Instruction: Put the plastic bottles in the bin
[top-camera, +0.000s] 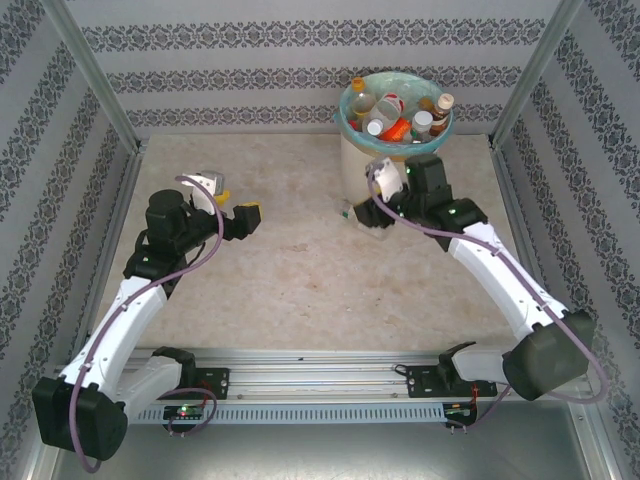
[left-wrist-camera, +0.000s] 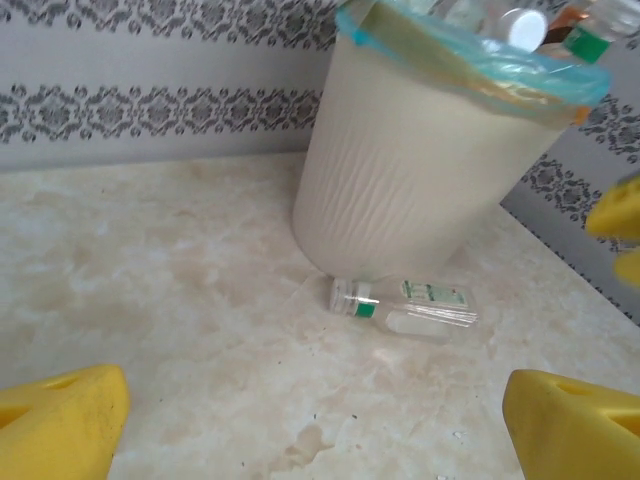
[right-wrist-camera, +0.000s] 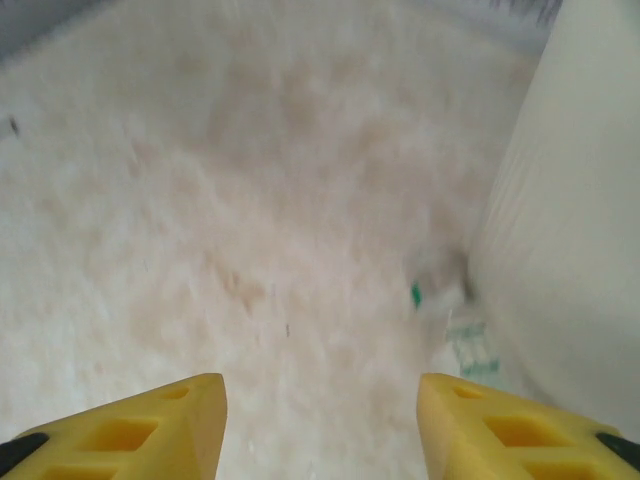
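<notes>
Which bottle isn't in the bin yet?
The clear green-capped bottle lying on its side on the table at the base of the bin; the other bottles are inside it.

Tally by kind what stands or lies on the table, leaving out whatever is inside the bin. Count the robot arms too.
bin: 1
plastic bottle lying on the table at the bin's foot: 1
robot arms: 2, the left arm and the right arm
Total: 4

Bright, even light w/ faint shadows; R wrist view blurred, others sharp.
</notes>
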